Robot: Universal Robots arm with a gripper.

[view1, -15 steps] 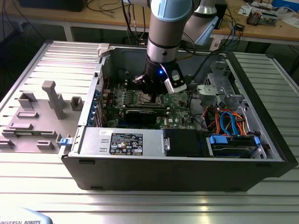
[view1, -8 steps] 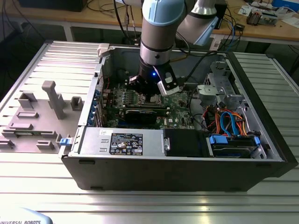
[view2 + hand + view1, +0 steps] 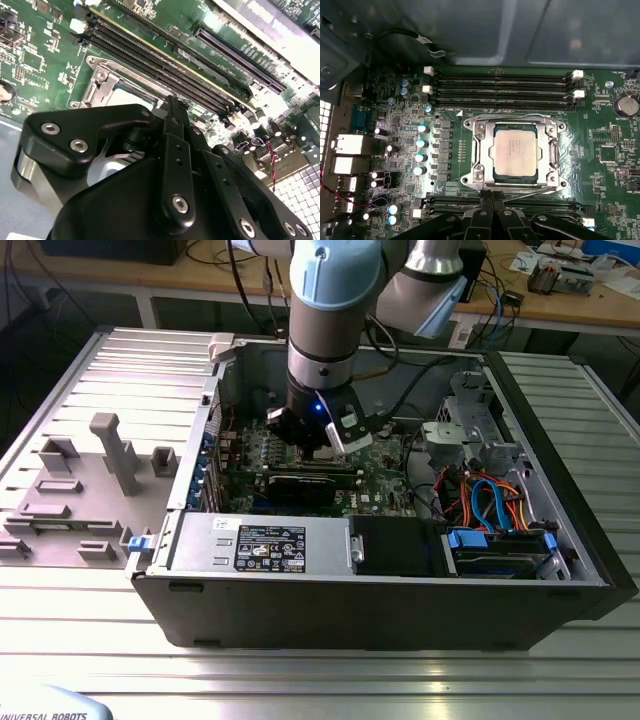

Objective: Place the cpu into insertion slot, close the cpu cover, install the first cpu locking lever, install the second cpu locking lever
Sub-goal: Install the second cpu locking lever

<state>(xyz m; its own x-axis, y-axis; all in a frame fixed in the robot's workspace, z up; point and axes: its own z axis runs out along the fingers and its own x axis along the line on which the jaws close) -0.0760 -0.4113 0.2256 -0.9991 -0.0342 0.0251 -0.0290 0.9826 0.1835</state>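
In the first wrist view the cpu [image 3: 515,150], a flat square chip with a pale metal top, lies in the insertion slot [image 3: 466,180] on the green board. The silver cpu cover [image 3: 515,122] lies flat around it, and the chip shows through its window. My gripper [image 3: 492,193] is shut, its two black fingers pressed together with nothing visible between them, right at one edge of the slot. In the second wrist view the gripper [image 3: 173,103] reaches over the slot's metal frame [image 3: 100,82]. In the exterior view the gripper [image 3: 322,437] hangs low inside the open computer case [image 3: 560,570].
Long black memory slots [image 3: 500,90] run on both sides of the socket. A black card [image 3: 300,485] lies across the board, with a power supply [image 3: 260,540] in front of it. Coloured cables [image 3: 490,500] fill the exterior view's right. A grey fixture [image 3: 110,455] stands outside the case.
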